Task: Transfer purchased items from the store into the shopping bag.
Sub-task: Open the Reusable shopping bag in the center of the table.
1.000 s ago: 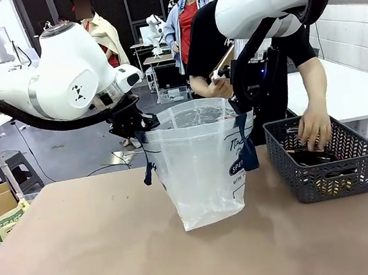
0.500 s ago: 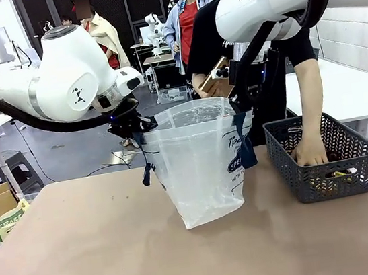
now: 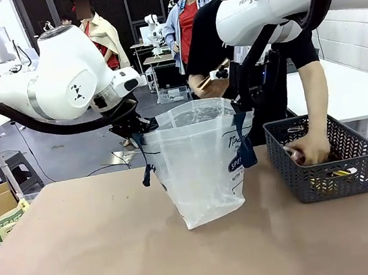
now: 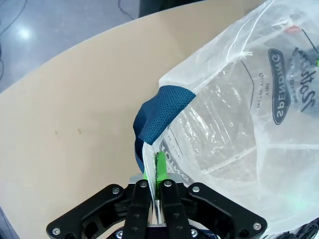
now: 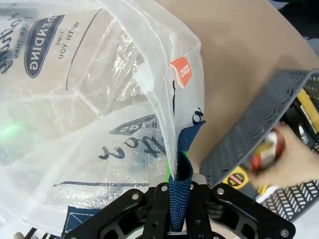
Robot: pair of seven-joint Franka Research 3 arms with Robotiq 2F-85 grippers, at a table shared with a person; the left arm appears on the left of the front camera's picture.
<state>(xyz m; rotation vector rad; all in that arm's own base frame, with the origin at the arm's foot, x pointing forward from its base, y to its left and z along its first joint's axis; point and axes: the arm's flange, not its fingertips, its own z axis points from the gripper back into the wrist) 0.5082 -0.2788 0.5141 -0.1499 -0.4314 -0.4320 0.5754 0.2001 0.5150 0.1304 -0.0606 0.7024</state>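
The left gripper and right gripper pinch the bag open; right of it, a person's hand grips an item in the basket.

You see the person's hand now low inside the basket, wrapped around a small item; a second ago it was already reaching among the items.

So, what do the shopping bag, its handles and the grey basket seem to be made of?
The shopping bag looks like thin translucent plastic film, glossy, with creases catching the light. Its handles look like navy woven webbing; a mesh texture shows. The basket seems to be moulded dark grey plastic, matte, with lattice walls.
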